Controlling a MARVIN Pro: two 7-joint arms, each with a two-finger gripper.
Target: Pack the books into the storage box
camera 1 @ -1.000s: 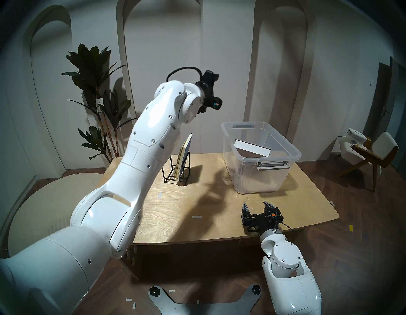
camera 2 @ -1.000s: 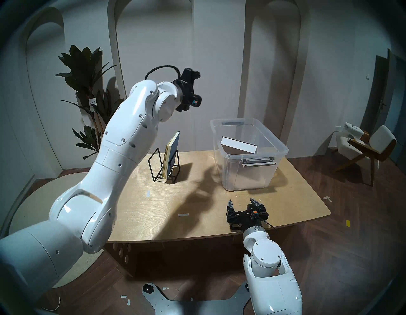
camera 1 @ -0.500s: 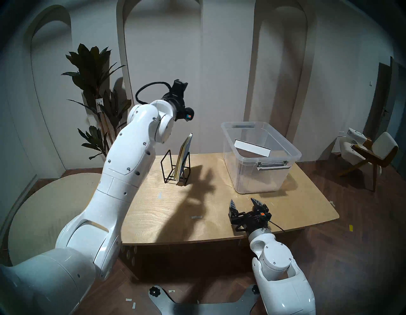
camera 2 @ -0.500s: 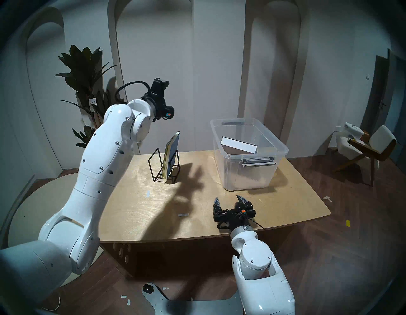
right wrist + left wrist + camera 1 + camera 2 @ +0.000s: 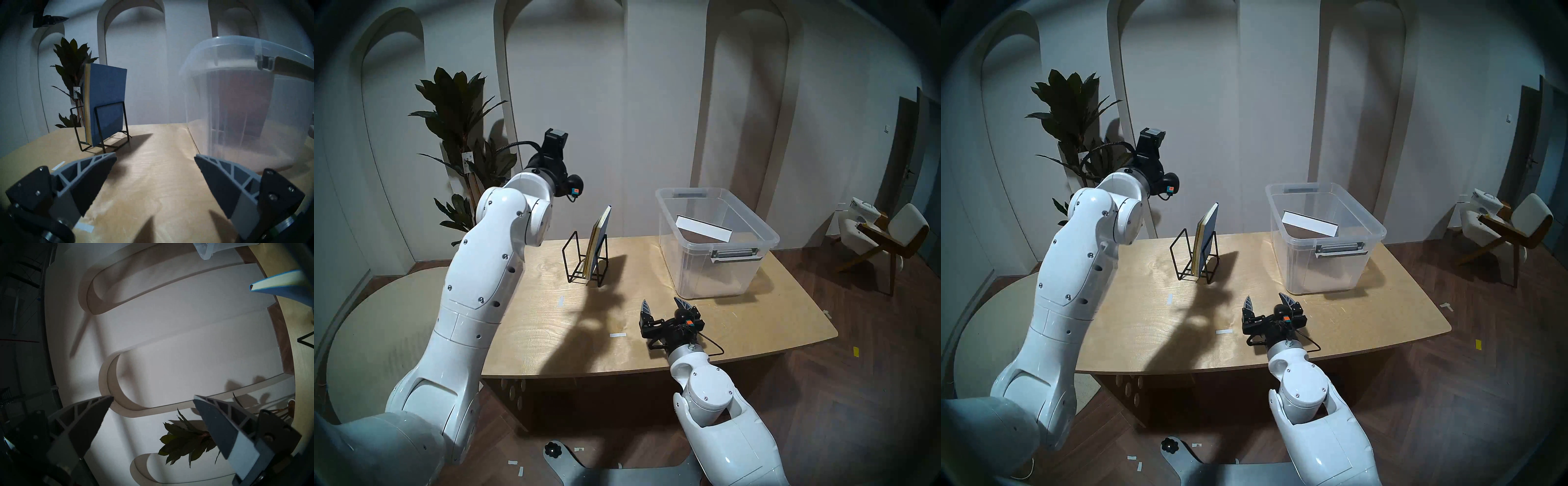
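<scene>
- One thick white book (image 5: pixel 704 229) already lies tilted inside our storage box (image 5: pixel 755 234) at the table's far right.
- A few thin books (image 5: pixel 600 242), cream and blue-covered, stand leaning in the black wire rack (image 5: pixel 585 261), well apart from the box; we judge these are left to pack.
- Our right gripper (image 5: pixel 663 303) hovers low over the table (image 5: pixel 789 322) near the box, jaws spread wide, empty.
- Our left gripper (image 5: pixel 153 398) is raised high to the left of the rack, also wide apart, holding nothing.
</scene>
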